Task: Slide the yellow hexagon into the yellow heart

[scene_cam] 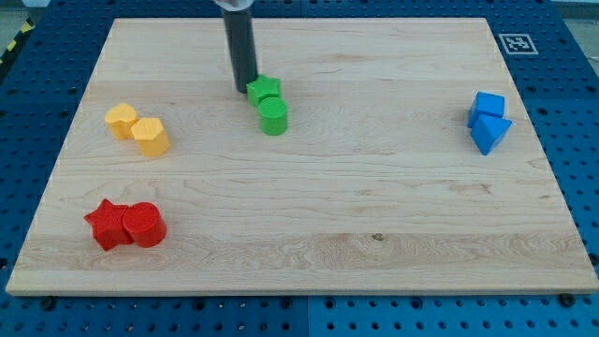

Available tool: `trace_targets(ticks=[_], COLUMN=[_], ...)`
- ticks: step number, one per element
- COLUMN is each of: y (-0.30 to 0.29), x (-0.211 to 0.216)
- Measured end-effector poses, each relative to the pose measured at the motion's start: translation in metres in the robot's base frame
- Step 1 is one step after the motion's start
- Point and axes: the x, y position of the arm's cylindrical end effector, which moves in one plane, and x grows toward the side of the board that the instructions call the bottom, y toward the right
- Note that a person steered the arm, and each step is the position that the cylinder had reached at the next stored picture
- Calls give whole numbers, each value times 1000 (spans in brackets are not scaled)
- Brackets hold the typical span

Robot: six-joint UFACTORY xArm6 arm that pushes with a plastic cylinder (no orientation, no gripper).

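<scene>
Yellow hexagon [151,137] at the view's left, already touching yellow heart [121,121] on its upper-left. No jaws on this rig, only my tip [244,89], well apart beside the green blocks [270,105]. Probably light, rigid, easy-sliding (apt to spin if struck off-centre); best pushed on the lower-right face.

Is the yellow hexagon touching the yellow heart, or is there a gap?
Touching. The yellow hexagon sits right against the yellow heart, with no board showing between them. My tip is far off, beside the green blocks.
</scene>
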Motion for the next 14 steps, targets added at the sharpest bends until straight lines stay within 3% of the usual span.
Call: trace_targets(ticks=[1, 3, 6, 10, 14], y=[18, -57, -45, -90, -100], x=[0, 1, 79, 122, 106])
